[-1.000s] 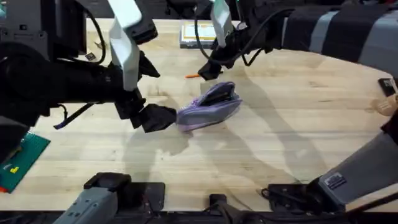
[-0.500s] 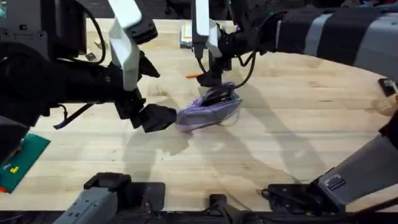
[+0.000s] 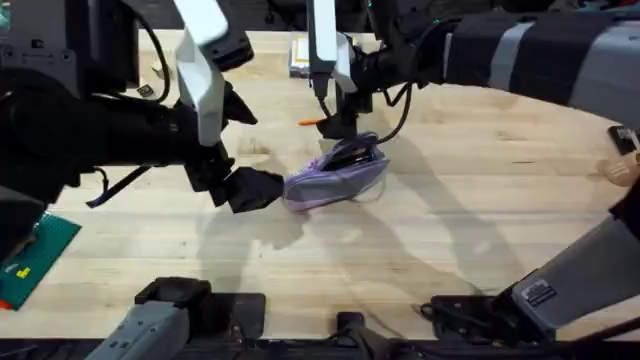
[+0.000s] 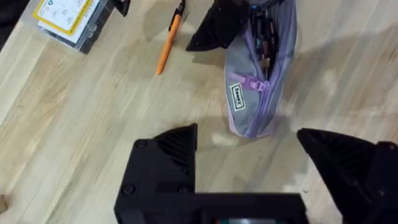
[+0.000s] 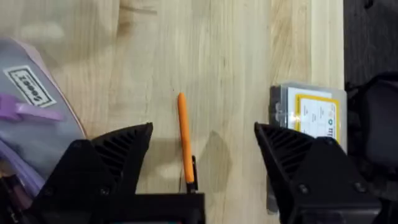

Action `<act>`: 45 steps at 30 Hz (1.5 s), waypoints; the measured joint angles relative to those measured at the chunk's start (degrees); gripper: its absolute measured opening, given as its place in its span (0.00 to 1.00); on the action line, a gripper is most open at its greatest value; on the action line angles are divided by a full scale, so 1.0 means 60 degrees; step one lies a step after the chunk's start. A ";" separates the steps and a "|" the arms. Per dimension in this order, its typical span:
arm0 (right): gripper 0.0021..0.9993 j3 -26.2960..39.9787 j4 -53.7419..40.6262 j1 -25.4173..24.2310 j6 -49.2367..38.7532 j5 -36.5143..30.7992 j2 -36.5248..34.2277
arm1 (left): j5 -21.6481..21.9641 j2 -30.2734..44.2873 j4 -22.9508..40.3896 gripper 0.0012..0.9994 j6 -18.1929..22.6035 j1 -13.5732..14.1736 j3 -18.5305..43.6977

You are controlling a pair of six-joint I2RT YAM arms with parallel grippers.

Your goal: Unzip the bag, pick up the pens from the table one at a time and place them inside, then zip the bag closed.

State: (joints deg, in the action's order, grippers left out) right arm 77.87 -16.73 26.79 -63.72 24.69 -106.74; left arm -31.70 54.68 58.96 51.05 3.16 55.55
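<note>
I see the bag [image 3: 337, 173] lying mid-bench [image 3: 450, 210], its zipper open with pens inside, and one orange pen [image 3: 308, 121] on the bench just beyond it. My left jaws [image 4: 249, 149] stand wide open and empty at the bag's left end. My right jaws [image 5: 202, 155] are also spread wide, holding nothing, straddling the orange pen, with a clear yellow-labelled box [image 5: 308, 118] nearby.

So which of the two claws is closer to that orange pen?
The right gripper: it hangs open right over the orange pen, fingers either side. The left gripper sits open at the bag's near end, farther from the pen.
</note>
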 joint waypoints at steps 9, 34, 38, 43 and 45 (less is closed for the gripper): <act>1.00 0.0000 -0.0484 0.0000 -0.0004 -0.1312 0.0000 | 0.0000 0.0002 0.0002 0.99 -0.0002 0.0000 0.0000; 0.88 0.0038 0.0062 -0.0212 0.3080 -0.0717 -0.1649 | 0.0004 0.0004 0.0004 0.99 0.0000 0.0000 0.0000; 0.86 0.0062 -0.0006 -0.0337 0.3679 -0.0543 -0.1730 | 0.0004 0.0003 0.0000 0.99 0.0000 0.0000 0.0000; 0.69 0.0069 -0.0109 -0.0361 0.3912 -0.0393 -0.1758 | 0.0004 0.0002 0.0002 0.99 0.0000 0.0000 0.0000; 0.63 0.0087 -0.0171 -0.0361 0.3912 -0.0393 -0.1759 | 0.0000 0.0004 0.0003 0.99 0.0000 0.0000 0.0000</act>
State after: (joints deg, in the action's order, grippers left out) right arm 78.39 -17.75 24.62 -40.25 22.33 -117.30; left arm -31.70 54.70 58.98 51.05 3.16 55.55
